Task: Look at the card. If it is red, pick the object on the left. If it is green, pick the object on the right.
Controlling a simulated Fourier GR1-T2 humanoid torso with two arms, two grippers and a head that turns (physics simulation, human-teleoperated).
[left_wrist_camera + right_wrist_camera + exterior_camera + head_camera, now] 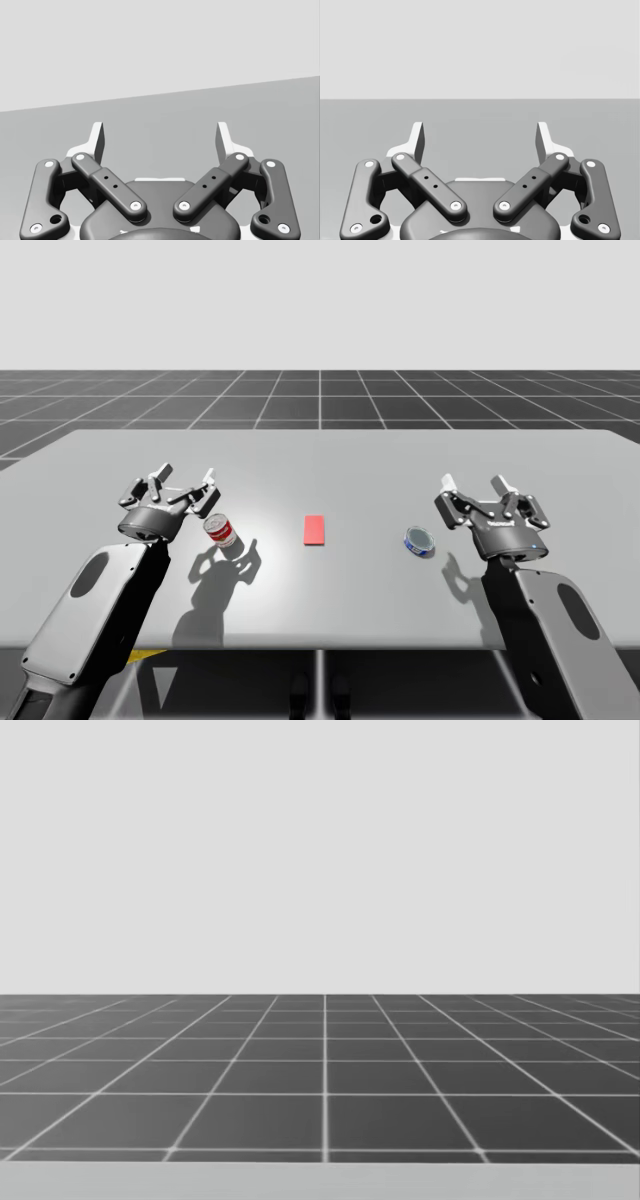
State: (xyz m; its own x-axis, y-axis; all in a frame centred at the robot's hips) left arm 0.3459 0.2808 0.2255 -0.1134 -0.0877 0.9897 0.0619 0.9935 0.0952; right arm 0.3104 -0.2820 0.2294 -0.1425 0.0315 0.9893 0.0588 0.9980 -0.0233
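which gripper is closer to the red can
Left. My left gripper hovers just beside the red can; my right gripper is beyond the red card, near the blue tin.

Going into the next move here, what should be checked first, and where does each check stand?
1. Card colour: flat red card, so the left object is the target: ok.
2. Target standing: red-and-white cylindrical can stands upright: ok.
3. Left gripper open and empty: ok.
4. Left gripper around the can: not ok, the can is beside it.
5. Right gripper open, apart from the round blue tin: ok.
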